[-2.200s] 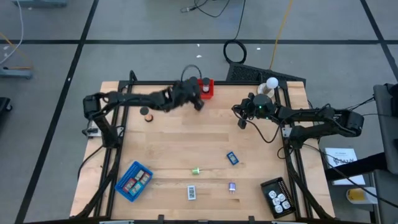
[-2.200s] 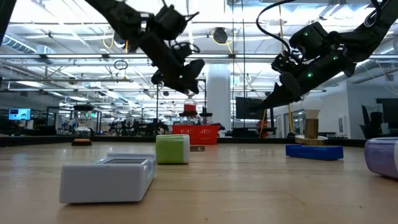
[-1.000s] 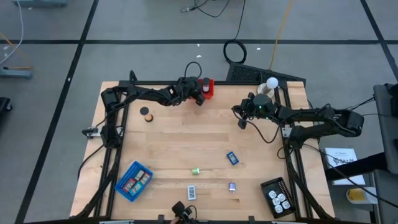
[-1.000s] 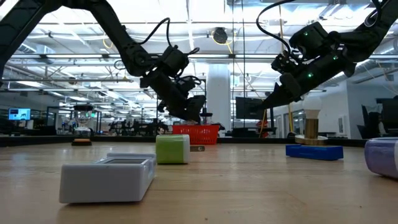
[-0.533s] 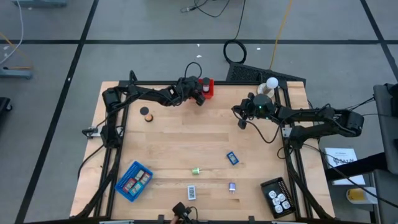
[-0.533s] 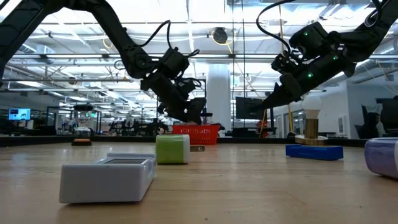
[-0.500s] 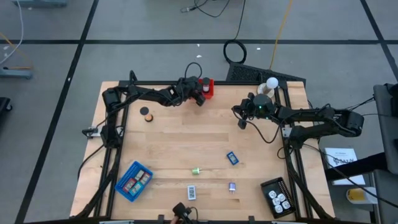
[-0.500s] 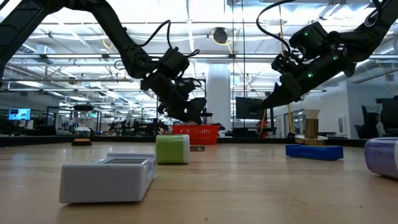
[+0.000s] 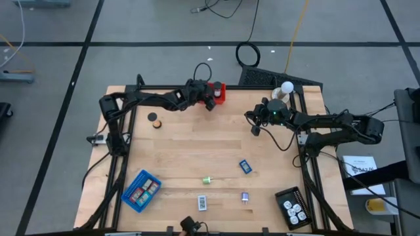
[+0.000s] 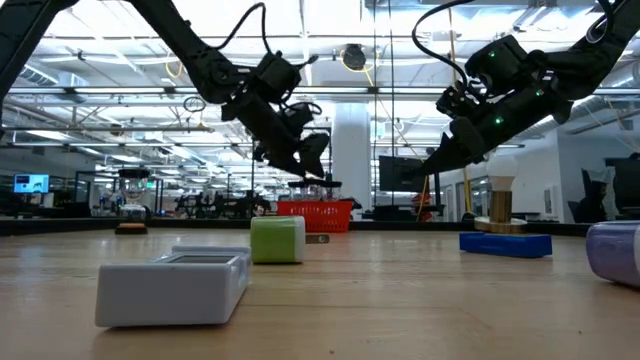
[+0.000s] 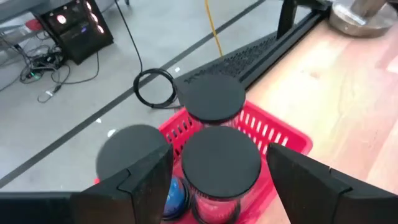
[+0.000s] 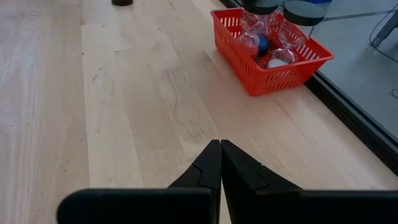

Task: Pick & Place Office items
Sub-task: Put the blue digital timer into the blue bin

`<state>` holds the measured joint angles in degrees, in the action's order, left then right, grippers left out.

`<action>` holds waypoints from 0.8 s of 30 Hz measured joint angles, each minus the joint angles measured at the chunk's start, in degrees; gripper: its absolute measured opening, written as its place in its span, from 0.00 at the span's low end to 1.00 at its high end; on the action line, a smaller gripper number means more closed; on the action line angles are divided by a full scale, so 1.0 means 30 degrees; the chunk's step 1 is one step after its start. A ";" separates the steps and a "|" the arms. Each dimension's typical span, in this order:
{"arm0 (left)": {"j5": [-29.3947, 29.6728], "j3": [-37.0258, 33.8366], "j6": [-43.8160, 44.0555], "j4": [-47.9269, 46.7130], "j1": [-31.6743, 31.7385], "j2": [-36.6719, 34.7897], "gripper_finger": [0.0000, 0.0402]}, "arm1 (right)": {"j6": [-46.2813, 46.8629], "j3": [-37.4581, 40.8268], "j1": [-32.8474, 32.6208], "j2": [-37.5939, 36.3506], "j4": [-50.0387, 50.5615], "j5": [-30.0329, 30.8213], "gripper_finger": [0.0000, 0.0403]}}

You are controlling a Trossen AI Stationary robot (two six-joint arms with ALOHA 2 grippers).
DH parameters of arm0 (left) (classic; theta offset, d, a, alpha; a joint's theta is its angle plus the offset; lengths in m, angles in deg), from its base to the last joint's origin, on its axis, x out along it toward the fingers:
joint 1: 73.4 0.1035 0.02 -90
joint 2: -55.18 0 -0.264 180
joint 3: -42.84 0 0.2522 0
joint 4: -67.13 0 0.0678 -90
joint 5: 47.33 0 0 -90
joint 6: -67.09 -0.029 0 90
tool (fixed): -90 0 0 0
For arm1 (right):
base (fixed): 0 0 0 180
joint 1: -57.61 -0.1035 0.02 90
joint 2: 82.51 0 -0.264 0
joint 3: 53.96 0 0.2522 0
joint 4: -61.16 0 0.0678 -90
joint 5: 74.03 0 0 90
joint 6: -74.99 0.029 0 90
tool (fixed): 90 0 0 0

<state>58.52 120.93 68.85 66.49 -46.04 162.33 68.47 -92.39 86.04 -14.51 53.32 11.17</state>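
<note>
Three clear jars with black lids [image 11: 221,160] stand upright in the red tray [image 9: 218,92] at the table's far edge. My left gripper [image 11: 219,152] hovers open just above them, one finger on either side of the nearest lid. My right gripper [image 9: 256,130] hangs shut above the table's far right, holding nothing. A black cylinder [image 9: 155,120] stands on the table at the far left. A blue block [image 9: 245,166], a green bit [image 9: 206,179], a white-labelled rectangle [image 9: 203,202] and a purple bit [image 9: 244,196] lie loose toward the near edge.
A blue tray [image 9: 141,190] with several pieces sits near the front left. A black tray [image 9: 292,206] holding white pieces sits at the front right. A white ball on a round stand [image 9: 286,88] stands at the far right, behind my right arm. The table's middle is bare wood.
My left gripper has gone down toward the red tray and stays over the jars. The jar it held above the tray is now in the tray with the others.
</note>
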 joint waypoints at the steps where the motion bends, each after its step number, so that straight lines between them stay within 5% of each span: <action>1: 0.0045 0.0000 0.0027 -0.0152 -0.0029 -0.0210 0.65 | 0.0007 0.0000 0.0000 0.0000 0.0000 -0.0001 0.00; 7: -0.0019 0.0000 -0.0432 -0.1124 -0.0187 -0.1799 0.56 | 0.0166 -0.0001 0.0000 0.0000 0.0002 0.0000 0.00; 12: -0.0891 -0.0638 -0.0750 -0.1397 -0.0812 -0.3334 0.39 | 0.0372 0.0000 0.0000 0.0000 0.0013 0.0000 0.00; 24: -0.5114 -0.7178 0.0432 0.4871 -0.1630 -0.5656 0.01 | 0.0883 0.0000 0.0000 0.0000 -0.0064 0.0087 0.00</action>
<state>43.17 99.40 70.15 81.10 -50.93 145.36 71.12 -92.39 86.04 -14.51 53.12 11.43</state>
